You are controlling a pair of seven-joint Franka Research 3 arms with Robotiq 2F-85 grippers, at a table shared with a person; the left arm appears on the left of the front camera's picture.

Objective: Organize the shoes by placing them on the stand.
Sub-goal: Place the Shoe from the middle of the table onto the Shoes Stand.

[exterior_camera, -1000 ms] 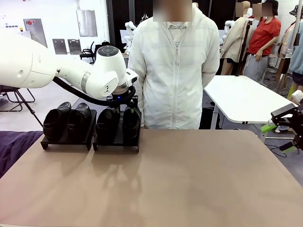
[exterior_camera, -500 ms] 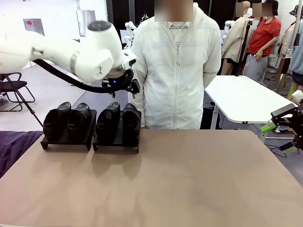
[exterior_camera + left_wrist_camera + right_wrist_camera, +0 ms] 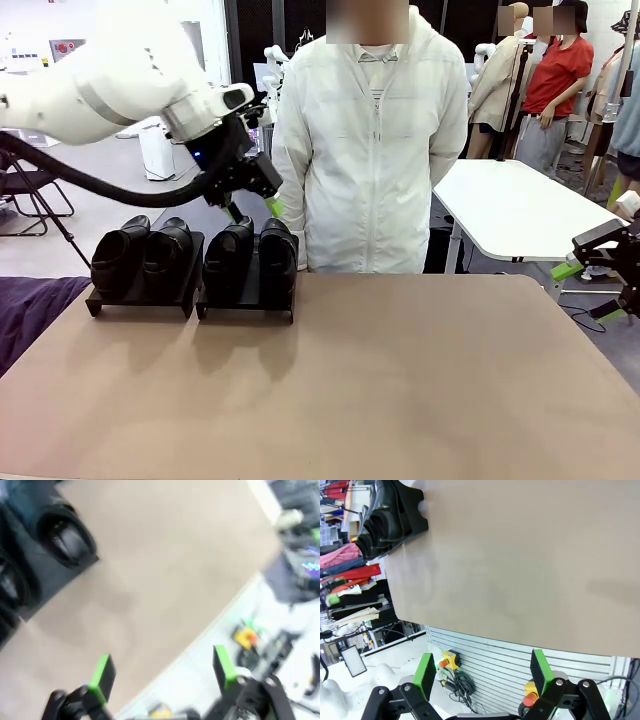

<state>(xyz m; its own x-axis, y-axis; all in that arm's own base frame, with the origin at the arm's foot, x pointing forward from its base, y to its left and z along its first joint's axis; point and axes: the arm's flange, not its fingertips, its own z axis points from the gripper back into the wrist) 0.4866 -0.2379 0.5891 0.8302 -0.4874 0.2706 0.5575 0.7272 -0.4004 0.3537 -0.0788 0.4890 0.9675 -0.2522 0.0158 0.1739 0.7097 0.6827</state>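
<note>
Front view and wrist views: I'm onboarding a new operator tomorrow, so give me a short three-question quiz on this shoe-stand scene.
1. True or false: all four shoes sit on the stand.
2. The left end effector is: A) shut on a shoe, B) open and empty above the stand, C) resting on the table.
3. Fill in: the person stands at the table's ____ side.

Key: 1 true, two shoes on each platform. 2 B, its green pads stand apart with nothing between them. 3 far, as the front view shows.
</note>
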